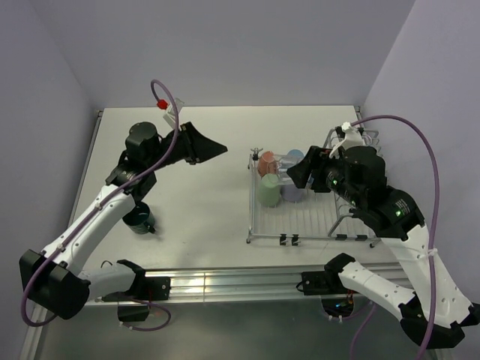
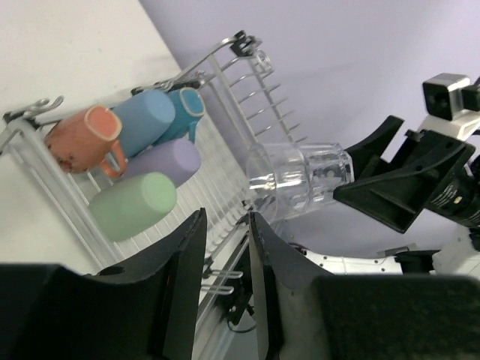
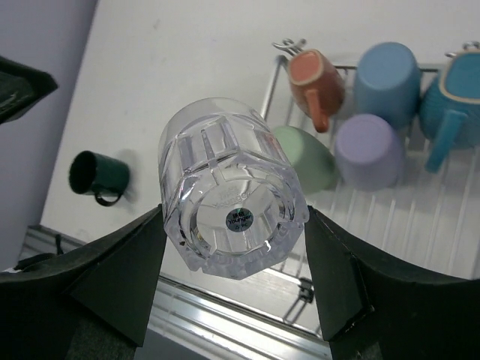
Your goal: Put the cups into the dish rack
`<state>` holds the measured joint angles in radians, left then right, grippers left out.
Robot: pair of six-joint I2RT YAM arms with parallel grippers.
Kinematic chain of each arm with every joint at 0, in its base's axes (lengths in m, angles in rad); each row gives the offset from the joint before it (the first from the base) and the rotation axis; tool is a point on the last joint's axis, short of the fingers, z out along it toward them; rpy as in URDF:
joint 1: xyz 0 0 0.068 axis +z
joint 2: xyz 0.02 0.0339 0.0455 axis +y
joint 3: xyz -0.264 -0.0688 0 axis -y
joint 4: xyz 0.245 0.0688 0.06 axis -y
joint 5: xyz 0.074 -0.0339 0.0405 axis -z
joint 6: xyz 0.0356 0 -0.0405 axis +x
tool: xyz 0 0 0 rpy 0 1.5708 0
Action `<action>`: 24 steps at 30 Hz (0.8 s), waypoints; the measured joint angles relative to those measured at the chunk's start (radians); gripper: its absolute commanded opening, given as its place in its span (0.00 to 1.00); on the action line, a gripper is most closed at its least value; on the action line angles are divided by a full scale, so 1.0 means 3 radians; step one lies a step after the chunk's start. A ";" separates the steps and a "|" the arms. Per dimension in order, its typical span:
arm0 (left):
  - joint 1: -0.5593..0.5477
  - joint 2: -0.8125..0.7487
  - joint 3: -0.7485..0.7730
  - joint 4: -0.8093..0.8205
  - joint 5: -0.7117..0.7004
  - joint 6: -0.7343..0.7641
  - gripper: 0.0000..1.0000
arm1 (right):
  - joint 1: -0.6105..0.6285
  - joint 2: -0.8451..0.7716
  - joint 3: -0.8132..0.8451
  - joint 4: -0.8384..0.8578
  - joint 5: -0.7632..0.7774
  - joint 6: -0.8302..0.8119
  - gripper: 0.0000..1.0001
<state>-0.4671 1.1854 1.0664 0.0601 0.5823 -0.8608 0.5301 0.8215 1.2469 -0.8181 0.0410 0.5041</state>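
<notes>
My right gripper [image 1: 300, 174] [image 3: 234, 217] is shut on the clear glass tumbler [image 3: 225, 172], holding it by its base above the left part of the dish rack [image 1: 315, 217]. The tumbler also shows in the left wrist view [image 2: 300, 180], lying sideways in the air. In the rack lie an orange mug [image 1: 267, 161], a pale green mug [image 1: 270, 191], a lavender mug [image 1: 292, 191], a light blue mug [image 3: 386, 75] and a blue mug [image 3: 454, 105]. A dark green mug [image 1: 139, 219] stands on the table at the left. My left gripper [image 1: 214, 148] [image 2: 225, 225] is raised, empty, its jaws a narrow gap apart.
The rack's raised wire side section [image 1: 352, 139] stands at its far right, behind my right arm. The table's near edge is a metal rail [image 1: 225, 281]. Purple cables arch over both arms.
</notes>
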 measured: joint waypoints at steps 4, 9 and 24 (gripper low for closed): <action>0.0000 -0.0103 0.0001 -0.0319 -0.0114 0.0113 0.35 | 0.0000 0.0120 0.0174 -0.0393 0.0183 0.0011 0.00; 0.0000 -0.0230 0.0001 -0.0646 -0.0258 0.0268 0.35 | 0.0000 0.0343 0.0257 -0.0862 0.0375 0.0064 0.00; 0.0001 -0.0449 -0.0169 -0.0777 -0.0212 0.0426 0.35 | 0.0062 0.1034 0.0188 -0.1372 0.0741 0.0245 0.00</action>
<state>-0.4667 1.0508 1.0157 -0.1730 0.5186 -0.7330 0.5488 1.1316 1.3033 -1.2297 0.2634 0.5777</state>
